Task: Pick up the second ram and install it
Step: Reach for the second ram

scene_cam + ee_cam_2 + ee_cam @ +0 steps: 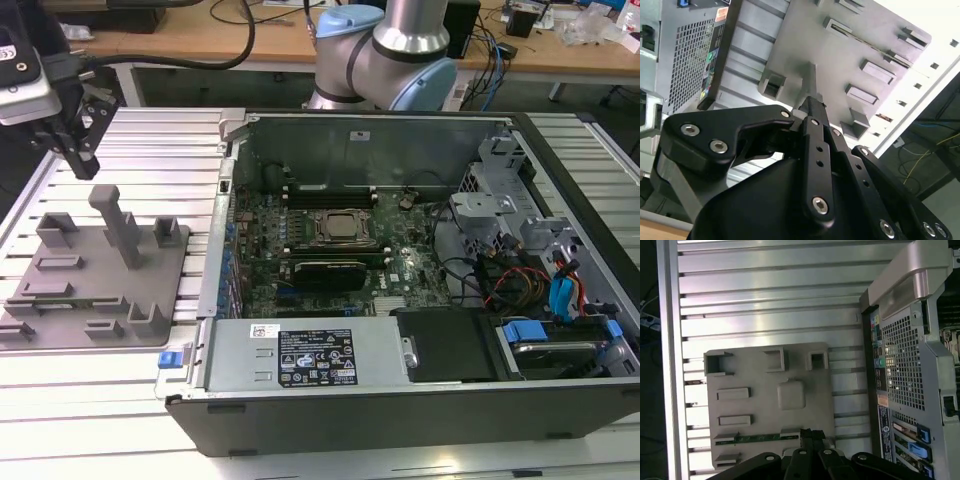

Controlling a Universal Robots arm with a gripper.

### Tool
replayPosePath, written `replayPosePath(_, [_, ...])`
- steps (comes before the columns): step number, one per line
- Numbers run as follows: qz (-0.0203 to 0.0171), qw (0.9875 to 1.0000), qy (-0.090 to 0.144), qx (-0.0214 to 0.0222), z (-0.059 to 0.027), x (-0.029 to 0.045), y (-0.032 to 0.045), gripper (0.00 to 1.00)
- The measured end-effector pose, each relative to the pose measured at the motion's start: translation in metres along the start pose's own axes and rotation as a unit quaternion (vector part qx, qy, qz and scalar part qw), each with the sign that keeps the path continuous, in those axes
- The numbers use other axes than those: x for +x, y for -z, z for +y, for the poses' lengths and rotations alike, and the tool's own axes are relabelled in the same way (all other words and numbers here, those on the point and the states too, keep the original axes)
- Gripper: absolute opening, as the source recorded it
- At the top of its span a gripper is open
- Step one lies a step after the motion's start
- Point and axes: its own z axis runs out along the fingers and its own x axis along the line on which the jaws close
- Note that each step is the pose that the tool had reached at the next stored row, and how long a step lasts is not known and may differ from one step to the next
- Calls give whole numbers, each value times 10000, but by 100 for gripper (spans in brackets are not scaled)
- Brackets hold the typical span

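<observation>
Claw [78,158] above the grey tray [60,330] on the bench [150,150]
We find its fingers together, at the tray's 11 o'clock in the exterior view. The second ram [765,438] sits in a tray-edge slot, near the claw.

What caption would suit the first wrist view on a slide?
Pincer hanging by the grey tray, where the second ram rests; computer case alongside.

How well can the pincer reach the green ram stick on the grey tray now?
Probably yes: the pincer hangs above the grey tray, and nothing covers the green ram stick lying there.
</observation>
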Motion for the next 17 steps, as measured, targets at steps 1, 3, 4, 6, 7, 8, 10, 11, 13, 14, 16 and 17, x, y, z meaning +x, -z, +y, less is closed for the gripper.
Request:
replayPosePath(1, [0,10000,0,0,-3,19,-9,8])
replayPosePath(3, [0,10000,1,0,-8,58,-27,8])
replayPosePath(4, [0,10000,1,0,-11,82,-38,8])
replayPosePath(6, [1,10000,2,0,-16,136,-58,8])
replayPosePath(7, [0,10000,2,0,-18,158,-67,8])
replayPosePath(8, [0,10000,2,0,-20,177,-73,8])
replayPosePath(10, [0,10000,3,0,-25,231,-94,8])
replayPosePath(11, [0,10000,3,0,-28,259,-105,8])
replayPosePath(13, [0,10000,3,0,-32,296,-119,8])
replayPosePath(14, [0,10000,3,0,-34,318,-128,8])
replayPosePath(16, [0,10000,4,-1,-40,369,-146,8])
replayPosePath(17, [0,10000,5,0,-43,395,-157,8])
